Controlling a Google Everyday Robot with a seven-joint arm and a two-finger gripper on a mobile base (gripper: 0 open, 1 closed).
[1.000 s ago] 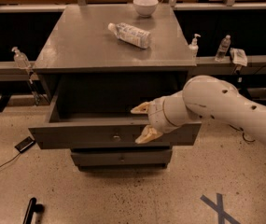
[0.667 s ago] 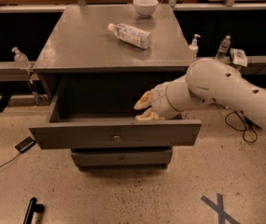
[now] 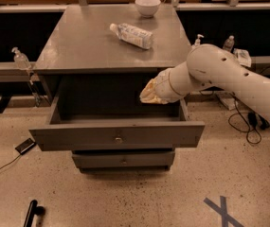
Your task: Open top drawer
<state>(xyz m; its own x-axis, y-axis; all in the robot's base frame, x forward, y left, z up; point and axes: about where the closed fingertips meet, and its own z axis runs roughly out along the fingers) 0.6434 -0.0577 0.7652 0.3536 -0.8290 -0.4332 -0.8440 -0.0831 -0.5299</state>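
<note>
Camera view. Gripper (image 3: 148, 92): tan-tipped, hanging over the right rear of the open cavity, no object seen in it; shut. Top drawer (image 3: 77, 137): below and forward of gripper, standing well out of the cabinet, apparently empty. Judged rigid, fairly heavy, sliding straight on runners. Best hold is the small round knob (image 3: 118, 139), low-left of gripper, likely slippery; otherwise the front's upper lip. Plastic bottle (image 3: 131, 35), white bowl (image 3: 148, 6): above gripper, on cabinet top (image 3: 87, 46).
</note>
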